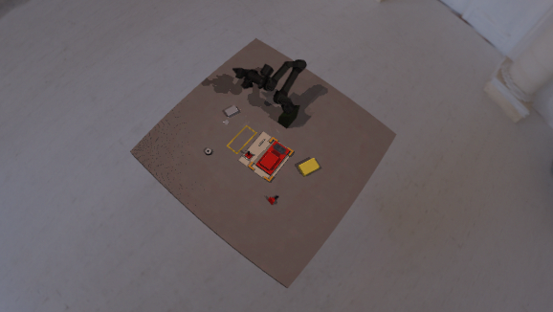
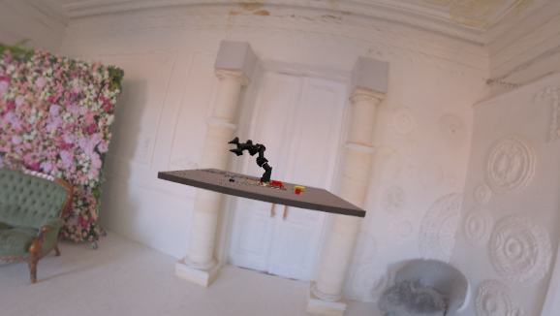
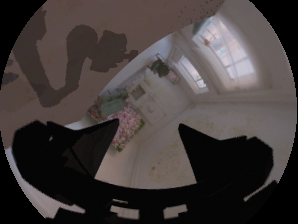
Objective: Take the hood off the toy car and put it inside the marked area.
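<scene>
A red toy car (image 1: 272, 161) (image 2: 277, 184) sits on a pale board (image 1: 258, 141) on the brown table (image 1: 249, 230) (image 2: 320, 200), its long axis diagonal from upper right to lower left in the top view, beside the yellow outline (image 1: 232, 139). Which end is the front, I cannot tell. The claw (image 1: 239, 78) (image 2: 232, 146) (image 3: 149, 124) is wide open, raised well apart from the car.

Between the yellow block (image 1: 309, 167) and the red car (image 1: 273, 160) (image 2: 277, 184), only a narrow strip of bench (image 1: 316, 225) (image 2: 262, 196) shows. The yellow outline (image 1: 232, 140) has no upright thing inside it, though the pale board (image 1: 254, 147) bounds one side closely. The arm's base (image 1: 289, 117) (image 2: 265, 176) blocks passage near the board's end.
</scene>
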You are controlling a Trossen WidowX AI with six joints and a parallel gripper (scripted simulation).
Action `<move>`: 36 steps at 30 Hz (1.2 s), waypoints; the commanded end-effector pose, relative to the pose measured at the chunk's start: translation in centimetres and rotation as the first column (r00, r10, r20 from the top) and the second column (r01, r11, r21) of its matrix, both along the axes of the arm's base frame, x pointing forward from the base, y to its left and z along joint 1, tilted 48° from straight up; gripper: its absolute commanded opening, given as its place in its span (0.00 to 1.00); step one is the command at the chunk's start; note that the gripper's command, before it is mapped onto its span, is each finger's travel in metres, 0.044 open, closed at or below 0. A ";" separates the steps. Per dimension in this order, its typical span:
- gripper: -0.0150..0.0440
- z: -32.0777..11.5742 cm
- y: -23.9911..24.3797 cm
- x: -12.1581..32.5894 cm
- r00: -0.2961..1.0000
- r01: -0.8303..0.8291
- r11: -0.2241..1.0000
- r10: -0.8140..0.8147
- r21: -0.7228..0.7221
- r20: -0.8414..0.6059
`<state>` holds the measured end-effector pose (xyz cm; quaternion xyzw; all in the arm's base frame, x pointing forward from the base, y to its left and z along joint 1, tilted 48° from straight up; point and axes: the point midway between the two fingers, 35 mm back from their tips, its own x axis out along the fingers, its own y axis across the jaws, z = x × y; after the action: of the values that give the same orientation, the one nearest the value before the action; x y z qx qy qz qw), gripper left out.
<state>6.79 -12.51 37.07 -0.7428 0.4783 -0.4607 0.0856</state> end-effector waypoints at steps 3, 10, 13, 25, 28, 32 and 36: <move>1.00 0.3 0.0 2.6 0.988 0.008 1.000 -0.009 -0.007 -0.153; 1.00 -1.1 1.9 14.6 0.653 -0.022 0.991 -0.088 -0.135 -0.752; 1.00 -2.9 3.4 19.3 0.401 -0.089 0.973 -0.163 -0.215 -0.901; 1.00 -16.2 13.1 31.8 -0.452 -0.663 0.678 -0.700 -0.317 -0.552; 1.00 -20.4 15.9 32.8 -0.474 -0.809 0.542 -0.830 -0.227 -0.293; 1.00 -26.1 19.4 32.9 -0.350 -0.937 0.350 -0.933 -0.017 0.080; 1.00 -31.6 22.1 31.6 -0.061 -0.944 0.183 -0.915 0.275 0.398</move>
<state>39.41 7.63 9.33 0.3308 0.2281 -0.3533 0.8448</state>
